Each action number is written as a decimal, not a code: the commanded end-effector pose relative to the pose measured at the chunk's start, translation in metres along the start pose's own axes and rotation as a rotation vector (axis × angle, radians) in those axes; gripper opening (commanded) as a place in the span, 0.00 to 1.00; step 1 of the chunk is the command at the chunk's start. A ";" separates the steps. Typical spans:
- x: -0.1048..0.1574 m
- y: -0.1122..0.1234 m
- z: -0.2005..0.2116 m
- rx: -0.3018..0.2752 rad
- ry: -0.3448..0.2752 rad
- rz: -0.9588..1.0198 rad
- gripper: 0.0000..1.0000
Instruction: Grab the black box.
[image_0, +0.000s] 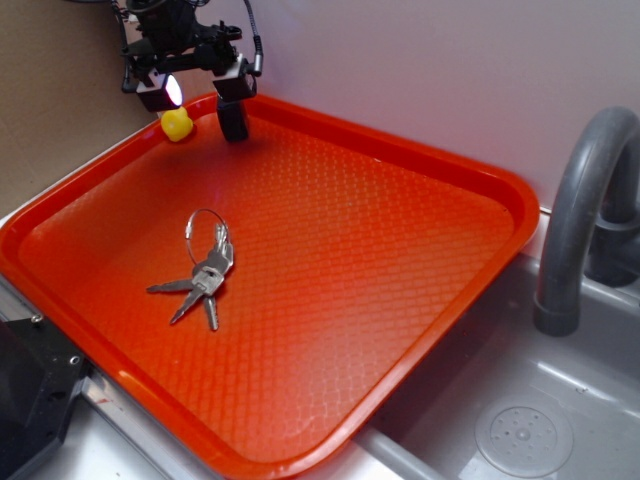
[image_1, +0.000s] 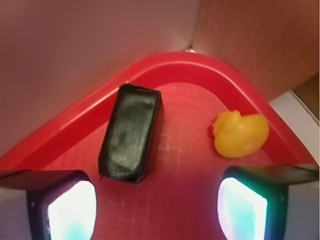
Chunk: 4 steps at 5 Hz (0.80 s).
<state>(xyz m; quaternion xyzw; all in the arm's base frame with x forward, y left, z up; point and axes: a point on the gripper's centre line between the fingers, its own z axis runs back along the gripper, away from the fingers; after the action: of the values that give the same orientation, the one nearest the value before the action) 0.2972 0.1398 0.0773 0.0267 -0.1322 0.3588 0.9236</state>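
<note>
Red tray (image_0: 470, 290) holds black box (image_1: 131, 132), yellow duck (image_1: 241, 133), keys (image_0: 203, 272); claw (image_1: 157, 207) spread above far corner, empty.

tray (image_0: 470, 290): glossy orange plastic, waffle-textured floor
black box (image_1: 131, 131): matt, finely ridged
duck (image_1: 241, 133): smooth yellow rubbery plastic
keys (image_0: 203, 279): shiny metal
faucet (image_0: 578, 210): matt grey plastic

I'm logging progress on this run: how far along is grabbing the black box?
Done: the gripper has reached the far corner of the red tray, above the black box. In hand: lining up; in the wrist view the box lies flat near the left finger, not centred, with the yellow duck close by. Left: centre, descend, close, lift. The fingers stand open and hold nothing.
</note>
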 end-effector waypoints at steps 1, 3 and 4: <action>0.025 0.002 0.014 -0.001 -0.032 0.058 1.00; 0.034 -0.015 -0.014 0.022 0.031 0.071 1.00; 0.033 -0.015 -0.019 0.054 0.042 0.070 0.00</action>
<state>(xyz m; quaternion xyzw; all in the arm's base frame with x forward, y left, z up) 0.3224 0.1423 0.0407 0.0374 -0.0651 0.3956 0.9154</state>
